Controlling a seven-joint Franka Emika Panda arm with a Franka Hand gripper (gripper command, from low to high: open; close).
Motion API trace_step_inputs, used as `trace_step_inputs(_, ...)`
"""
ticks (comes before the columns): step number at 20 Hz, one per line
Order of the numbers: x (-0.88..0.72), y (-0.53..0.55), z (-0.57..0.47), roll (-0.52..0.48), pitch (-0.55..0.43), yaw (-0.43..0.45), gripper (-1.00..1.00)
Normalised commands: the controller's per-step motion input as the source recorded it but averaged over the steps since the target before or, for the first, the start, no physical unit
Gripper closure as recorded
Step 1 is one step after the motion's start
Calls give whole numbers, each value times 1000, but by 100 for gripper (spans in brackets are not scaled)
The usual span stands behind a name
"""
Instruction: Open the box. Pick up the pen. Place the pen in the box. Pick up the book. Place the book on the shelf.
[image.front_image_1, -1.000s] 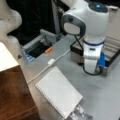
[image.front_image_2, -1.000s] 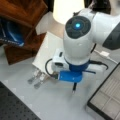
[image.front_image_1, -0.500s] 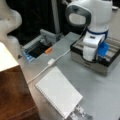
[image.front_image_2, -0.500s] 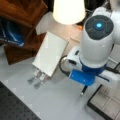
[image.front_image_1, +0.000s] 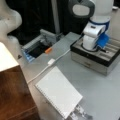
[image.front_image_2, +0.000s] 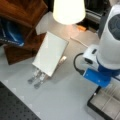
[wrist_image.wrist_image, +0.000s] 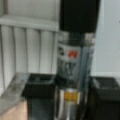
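Observation:
The box (image.front_image_1: 88, 60) stands open at a front view's right, its grey compartments showing. My gripper (wrist_image.wrist_image: 72, 100) hangs over them, shut on the pen (wrist_image.wrist_image: 73, 65), which lies level between the black fingers (wrist_image.wrist_image: 37, 86); its black end and pale middle section show. In a front view the wrist hides most of the gripper, and a dark pen tip (image.front_image_1: 104, 51) pokes out above the box. The white spiral-bound book (image.front_image_1: 58, 91) lies flat on the table, well left of the arm, also seen as the book (image.front_image_2: 50, 53). The brown shelf (image.front_image_1: 13, 95) with its cream top is at the left edge.
A white cable with an adapter (image.front_image_1: 51, 61) runs across the table between book and box. An orange item (image.front_image_1: 48, 50) and a grey tray (image.front_image_1: 37, 46) sit at the back. Metal strips (image.front_image_2: 37, 77) stick out under the book. A blue object (image.front_image_2: 11, 33) lies inside the shelf (image.front_image_2: 23, 15).
The arm has moved a short way, and the gripper now hangs over the open box.

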Motion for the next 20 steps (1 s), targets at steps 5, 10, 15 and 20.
trace_step_inputs(5, 43, 347, 42, -60, 138, -203, 100)
trace_step_inputs(10, 81, 289, -87, -38, 88, -169, 100)
trace_step_inputs(15, 104, 215, -163, -29, 25, -163, 100)
trace_step_inputs(20, 49, 146, -140, -34, -23, -156, 100)
